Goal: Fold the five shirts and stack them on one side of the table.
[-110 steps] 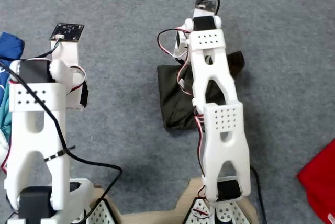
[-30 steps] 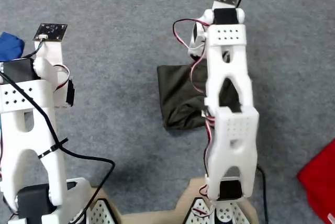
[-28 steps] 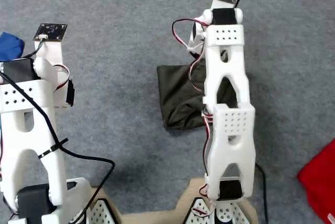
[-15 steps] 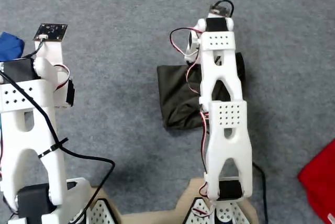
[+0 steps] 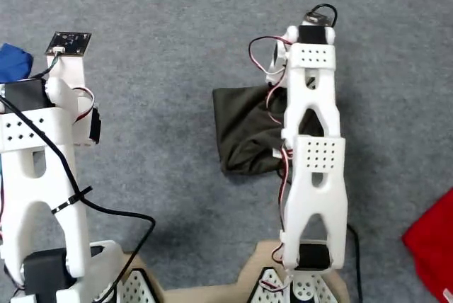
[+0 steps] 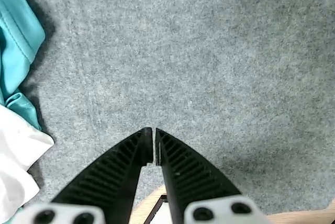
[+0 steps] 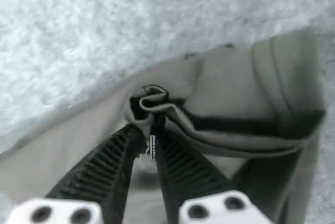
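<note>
- The right gripper (image 7: 150, 132) is clenched on a bunched fold of the dark shirt (image 5: 241, 136).
- The left gripper (image 6: 153, 139) is closed on nothing, above the grey table (image 6: 220, 46).

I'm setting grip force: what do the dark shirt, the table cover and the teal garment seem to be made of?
The dark shirt: soft matte knit, probably cotton; it bunches into soft folds where the right gripper pinches it. The table cover: grey felt or low-pile carpet, by its fuzzy mottled surface. The teal garment: smoother, slightly glossy, perhaps synthetic.
</note>
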Controlling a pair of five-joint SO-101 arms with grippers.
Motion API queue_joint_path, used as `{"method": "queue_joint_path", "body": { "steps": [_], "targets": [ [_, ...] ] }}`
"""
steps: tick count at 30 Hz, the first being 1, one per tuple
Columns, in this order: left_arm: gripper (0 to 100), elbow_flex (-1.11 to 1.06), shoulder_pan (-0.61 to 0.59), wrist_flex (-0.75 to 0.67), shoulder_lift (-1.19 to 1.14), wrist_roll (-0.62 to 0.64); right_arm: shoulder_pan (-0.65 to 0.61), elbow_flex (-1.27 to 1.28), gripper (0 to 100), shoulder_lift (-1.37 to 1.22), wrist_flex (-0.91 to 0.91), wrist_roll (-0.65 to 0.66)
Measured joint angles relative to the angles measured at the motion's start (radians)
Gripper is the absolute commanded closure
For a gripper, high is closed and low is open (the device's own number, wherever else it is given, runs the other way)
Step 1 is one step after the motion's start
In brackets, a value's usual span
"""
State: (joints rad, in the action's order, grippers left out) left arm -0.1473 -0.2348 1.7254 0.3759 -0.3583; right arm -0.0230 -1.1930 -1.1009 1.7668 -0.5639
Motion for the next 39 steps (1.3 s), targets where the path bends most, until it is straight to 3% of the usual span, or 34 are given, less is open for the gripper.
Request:
{"method": "queue_joint_path", "body": {
  "steps": [7, 15, 22, 31, 39],
  "targets": [
    [97, 0.0, 0.0, 0.0, 0.0, 0.0, 0.008, 0.101, 99.3, 0.163, 0.002, 0.015],
    [97, 0.0, 0.0, 0.0, 0.0, 0.0, 0.014, 0.519, 99.3, 0.496, 0.002, 0.055],
    [97, 0.0, 0.0, 0.0, 0.0, 0.0, 0.14, 0.841, 99.3, 0.675, 0.0, 0.107],
    [97, 0.0, 0.0, 0.0, 0.0, 0.0, 0.249, 1.048, 99.2, 0.864, -0.005, 0.218],
    [97, 0.0, 0.0, 0.0, 0.0, 0.0, 0.316, 1.221, 99.2, 0.908, -0.124, 0.324]
  ]
}}
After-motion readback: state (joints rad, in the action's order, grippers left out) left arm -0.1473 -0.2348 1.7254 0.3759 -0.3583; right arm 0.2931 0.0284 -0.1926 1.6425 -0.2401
